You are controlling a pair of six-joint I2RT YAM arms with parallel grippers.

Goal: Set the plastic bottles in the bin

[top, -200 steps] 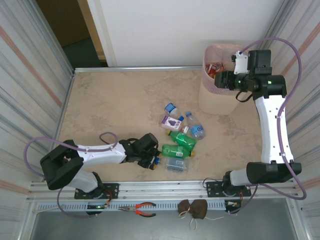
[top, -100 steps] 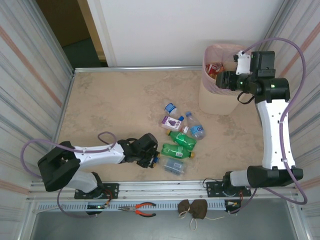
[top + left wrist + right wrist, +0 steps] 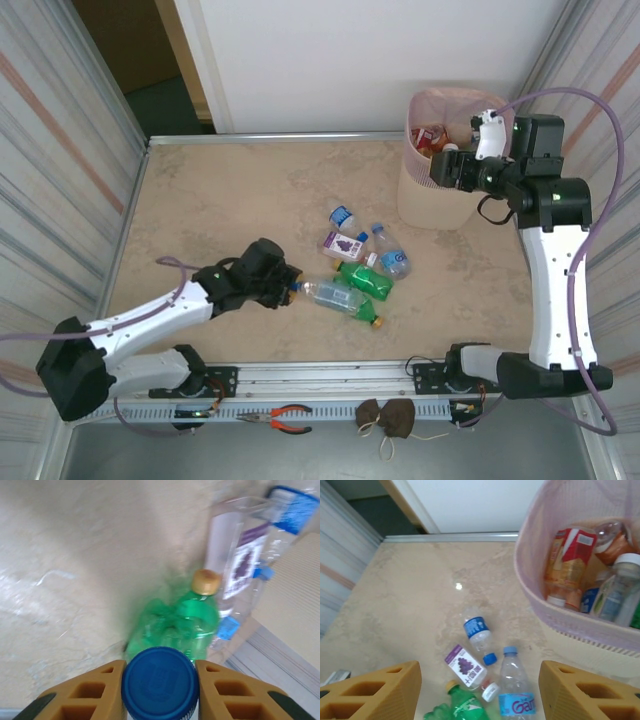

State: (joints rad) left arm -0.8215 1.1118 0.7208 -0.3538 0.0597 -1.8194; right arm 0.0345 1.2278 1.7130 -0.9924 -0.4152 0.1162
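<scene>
Five plastic bottles (image 3: 365,280) on the smooth, stone-look table (image 3: 220,200): three clear, two green. One round blue cap (image 3: 160,682) pinched tight between the left gripper (image 3: 288,290) jaws, its clear bottle (image 3: 330,294) lifted at a tilt. One pink bin (image 3: 425,205) with a holey wall, more bottles inside. Right gripper (image 3: 447,168) at its rim, jaws half open, holding nothing.

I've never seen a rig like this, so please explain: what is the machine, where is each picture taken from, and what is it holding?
Two robot arms are bolted to a table. One picture looks down from overhead; the other two come from cameras on the wrists. Plastic bottles lie on the table, more sit in the pink bin. The left tool is shut on the blue cap of a clear bottle. The right tool hangs open and empty by the bin's rim.
</scene>
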